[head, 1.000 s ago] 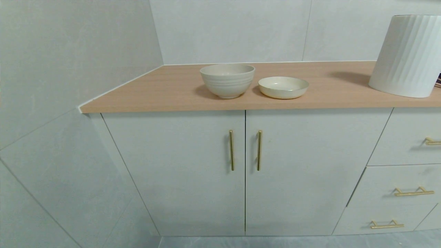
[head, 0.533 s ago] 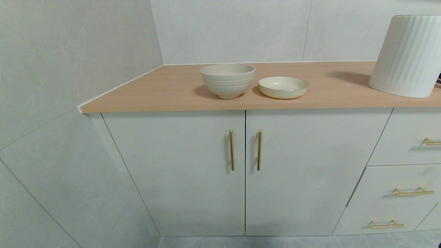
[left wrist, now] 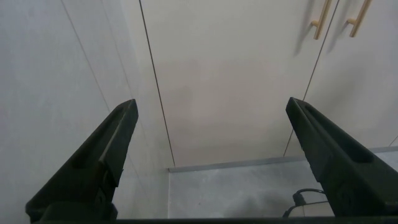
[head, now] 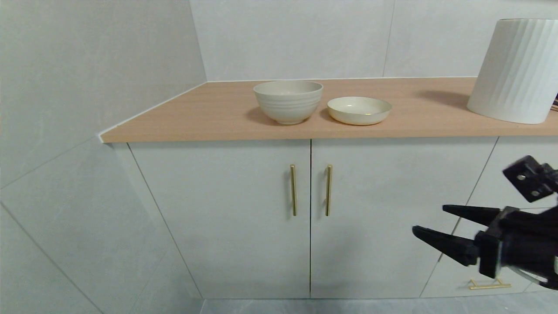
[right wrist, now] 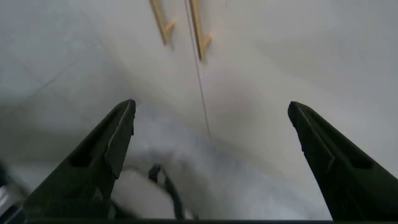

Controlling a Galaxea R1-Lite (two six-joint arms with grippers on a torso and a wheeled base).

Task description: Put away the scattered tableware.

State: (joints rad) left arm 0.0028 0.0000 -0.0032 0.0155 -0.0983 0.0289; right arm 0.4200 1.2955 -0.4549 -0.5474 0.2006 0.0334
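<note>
My left tool [left wrist: 211, 106] is hanging low with its two dark fingers [left wrist: 109, 149] spread wide apart, gripping nothing. Beyond them I'm facing a pale cabinet door [left wrist: 230, 93]. Two gold handles [left wrist: 322, 18] are showing side by side, and grey floor [left wrist: 230, 186] is running along the door's base.

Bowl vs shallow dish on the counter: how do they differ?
The bowl is deep and tall; the shallow dish is low and wide-open. The bowl's outer wall is ribbed and matte beige; the shallow dish is smooth, glossier cream. Both stand upright on the countertop, side by side, not touching.
</note>
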